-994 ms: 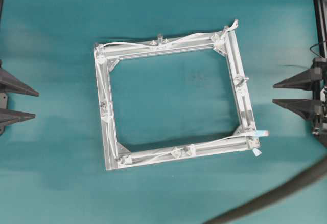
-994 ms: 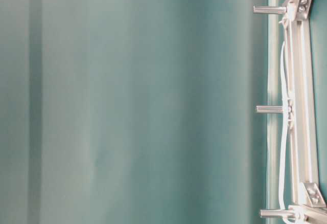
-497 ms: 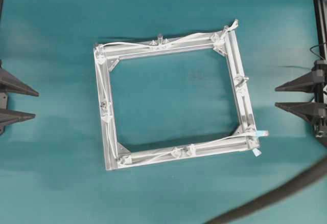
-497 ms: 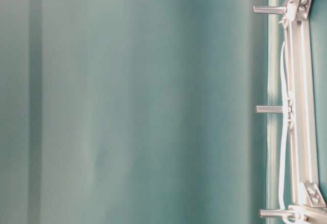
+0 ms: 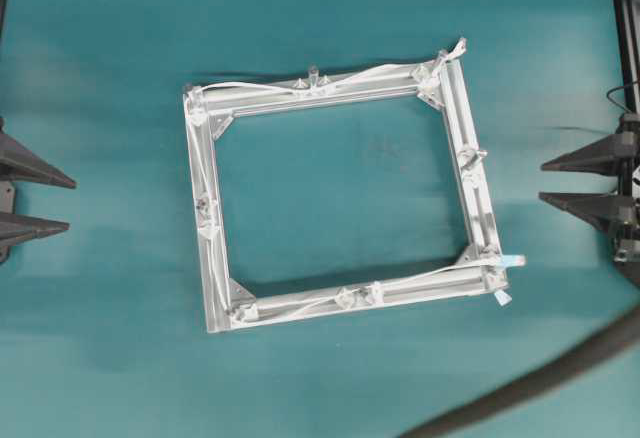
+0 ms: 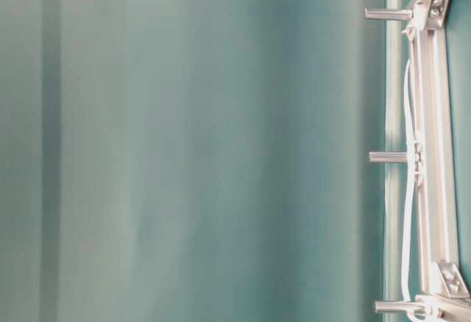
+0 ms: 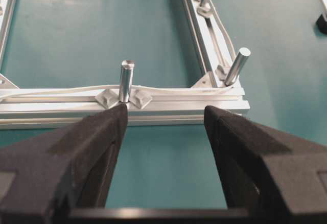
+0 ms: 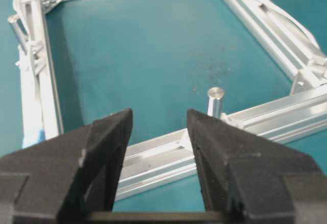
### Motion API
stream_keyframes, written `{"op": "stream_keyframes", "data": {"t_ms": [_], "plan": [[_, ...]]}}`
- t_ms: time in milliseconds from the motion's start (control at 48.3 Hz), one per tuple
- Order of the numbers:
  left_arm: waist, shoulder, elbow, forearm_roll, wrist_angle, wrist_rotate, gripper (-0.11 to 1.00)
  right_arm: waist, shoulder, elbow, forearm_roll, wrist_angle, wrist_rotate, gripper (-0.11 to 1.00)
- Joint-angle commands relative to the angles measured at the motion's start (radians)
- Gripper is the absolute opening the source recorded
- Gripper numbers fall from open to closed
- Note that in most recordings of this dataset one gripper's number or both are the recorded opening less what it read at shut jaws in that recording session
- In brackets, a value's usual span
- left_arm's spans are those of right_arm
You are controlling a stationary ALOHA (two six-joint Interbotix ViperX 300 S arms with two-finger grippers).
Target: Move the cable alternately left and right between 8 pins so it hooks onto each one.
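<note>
Behind pins [image 6: 388,157], cable [image 6: 407,212] half-hidden.

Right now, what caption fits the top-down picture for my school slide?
White cable woven around the pins of a square aluminium frame, both grippers open and empty at the sides.

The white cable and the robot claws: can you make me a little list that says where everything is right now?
cable: thin white cord lying along the bars of the frame, winding past the pins
frame: square silver frame flat on the teal table
pins: short upright metal pegs on the frame
left gripper: open, empty, back from the frame
right gripper: open, empty, back from the frame
grey hose: lying across the bottom right corner of the overhead view
</note>
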Motion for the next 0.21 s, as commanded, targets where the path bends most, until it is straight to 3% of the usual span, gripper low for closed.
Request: {"op": "stream_keyframes", "data": {"t_ms": [0, 186], "plan": [[-0.003, 0.008, -0.011, 0.003, -0.005, -0.006, 0.64, 0.0, -0.015, -0.008, -0.009, 0.023, 0.002, 0.51], [-0.003, 0.008, -0.012, 0.003, -0.006, -0.006, 0.64, 0.0, -0.049, -0.012, -0.009, 0.055, 0.002, 0.51]]}}
